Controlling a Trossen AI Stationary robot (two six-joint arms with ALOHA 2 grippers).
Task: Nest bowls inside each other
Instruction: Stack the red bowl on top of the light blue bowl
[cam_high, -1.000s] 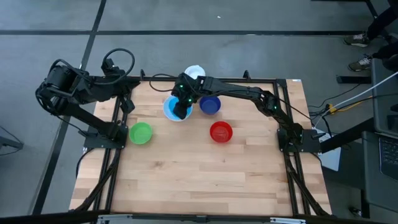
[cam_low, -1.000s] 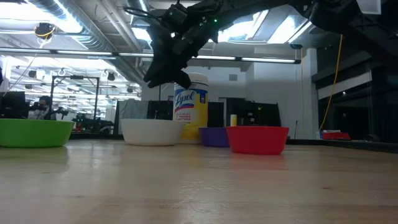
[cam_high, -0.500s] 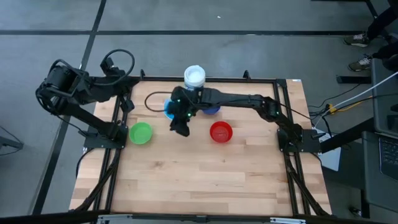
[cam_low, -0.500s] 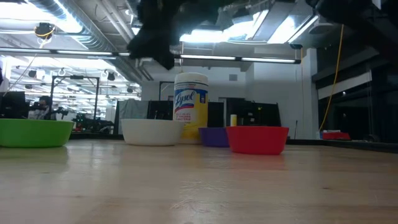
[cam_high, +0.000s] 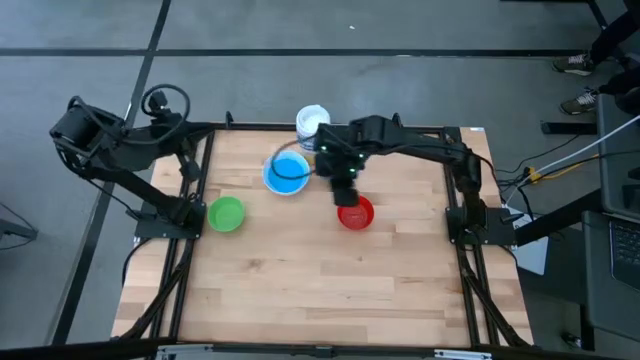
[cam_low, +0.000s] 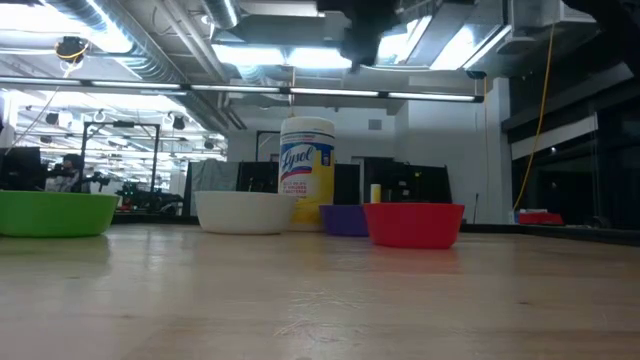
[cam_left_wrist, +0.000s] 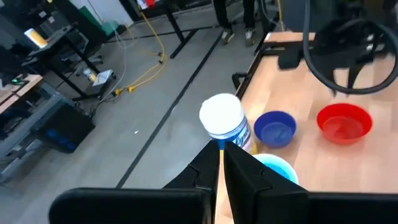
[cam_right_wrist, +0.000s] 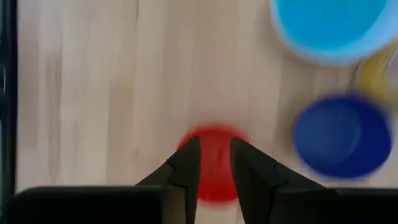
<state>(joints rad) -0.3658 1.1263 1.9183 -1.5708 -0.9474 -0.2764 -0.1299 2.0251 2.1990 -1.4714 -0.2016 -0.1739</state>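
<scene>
Right of centre in the high frame, right gripper (cam_high: 345, 186) hung just above-left of the red bowl (cam_high: 355, 213), fingers slightly parted, empty, far nearer than the left gripper (cam_high: 186, 166), pressed together at upper left.

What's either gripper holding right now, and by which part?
Nothing. The right gripper hangs open above the red bowl, nothing between its fingers. The left gripper is shut and empty, moving high over the table's back-left corner.
</scene>
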